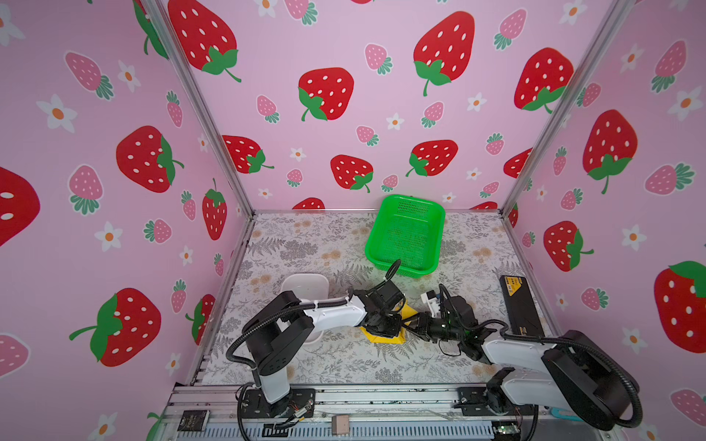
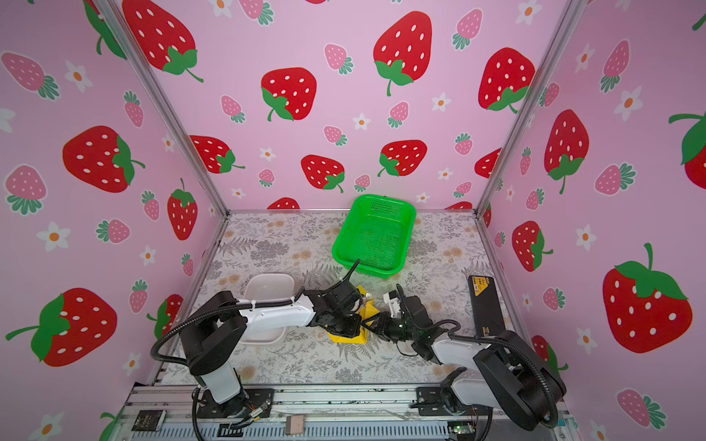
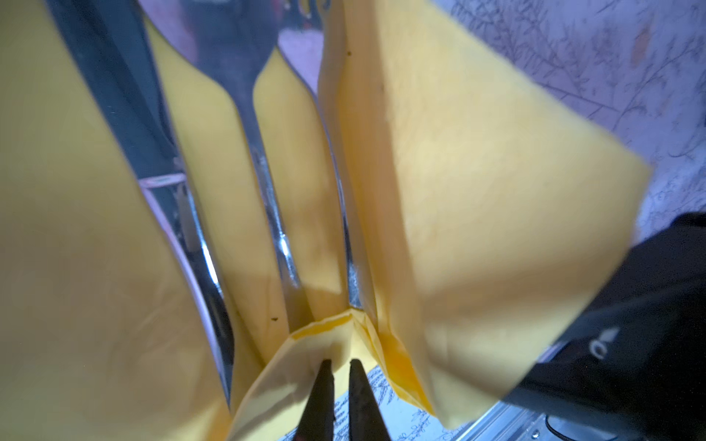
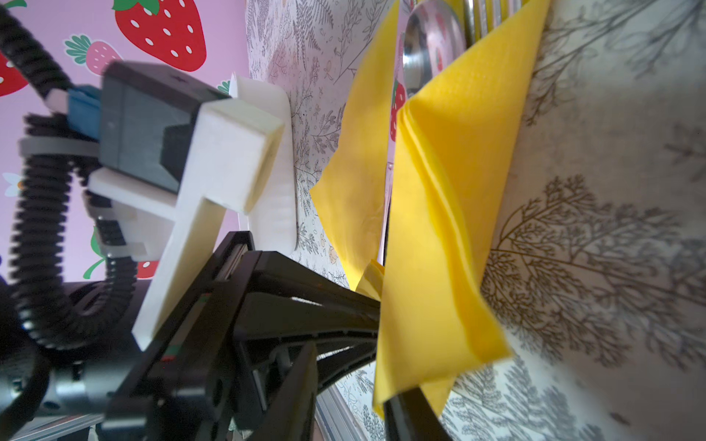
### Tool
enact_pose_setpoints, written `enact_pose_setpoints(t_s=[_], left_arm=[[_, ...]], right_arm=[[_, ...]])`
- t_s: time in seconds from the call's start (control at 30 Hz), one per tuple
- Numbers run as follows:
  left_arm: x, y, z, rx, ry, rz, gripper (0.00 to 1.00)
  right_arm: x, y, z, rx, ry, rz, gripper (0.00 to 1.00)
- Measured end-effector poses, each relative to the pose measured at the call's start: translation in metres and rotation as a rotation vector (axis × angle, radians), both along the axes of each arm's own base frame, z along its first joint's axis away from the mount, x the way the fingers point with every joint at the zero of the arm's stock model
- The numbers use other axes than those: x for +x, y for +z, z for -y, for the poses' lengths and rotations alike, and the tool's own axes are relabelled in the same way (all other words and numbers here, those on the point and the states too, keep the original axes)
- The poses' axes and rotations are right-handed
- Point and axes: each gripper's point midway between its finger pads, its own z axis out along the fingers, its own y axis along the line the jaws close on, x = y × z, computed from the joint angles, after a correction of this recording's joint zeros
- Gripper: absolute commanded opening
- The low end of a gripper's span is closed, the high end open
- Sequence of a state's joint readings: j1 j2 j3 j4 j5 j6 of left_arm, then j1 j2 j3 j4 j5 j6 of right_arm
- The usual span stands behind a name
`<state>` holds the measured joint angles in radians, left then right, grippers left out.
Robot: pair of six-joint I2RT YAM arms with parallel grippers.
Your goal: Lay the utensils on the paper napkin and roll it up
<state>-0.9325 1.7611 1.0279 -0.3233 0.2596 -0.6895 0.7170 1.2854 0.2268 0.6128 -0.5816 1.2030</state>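
The utensils are laid lengthwise up the left wrist frame, straight ahead of the left hand, which is slightly open at the edge of the paper napkin; whether the right hand is clenched cannot be told.

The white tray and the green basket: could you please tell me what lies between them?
Bare floral table cover, with the left arm's black cable arching over it, lies between the white tray and green basket, in both top views.
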Motion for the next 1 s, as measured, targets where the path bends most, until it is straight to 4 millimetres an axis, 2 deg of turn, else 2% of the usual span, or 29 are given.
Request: enact_pose_setpoints(t_s=[0.23,0.43,0.6,0.8,1.0], left_arm=[[0.003,0.004,-0.015,-0.001,0.064,0.017,0.12],[0.011,0.018,-0.033,-0.044,0.15,0.042,0.21],[0.026,0.028,-0.047,-0.122,0.249,0.041,0.31],[0.039,0.032,-0.058,-0.206,0.33,0.016,0.47],[0.047,0.042,-0.051,-0.295,0.33,0.002,0.53]], right_arm=[[-0.002,0.002,-0.013,-0.004,0.044,0.014,0.46],[-0.005,0.001,-0.027,-0.013,0.093,0.025,0.57],[-0.009,-0.002,-0.038,-0.022,0.135,0.031,0.6],[-0.014,-0.01,-0.042,-0.04,0.158,0.026,0.6],[-0.014,-0.011,-0.042,-0.043,0.157,0.027,0.6]])
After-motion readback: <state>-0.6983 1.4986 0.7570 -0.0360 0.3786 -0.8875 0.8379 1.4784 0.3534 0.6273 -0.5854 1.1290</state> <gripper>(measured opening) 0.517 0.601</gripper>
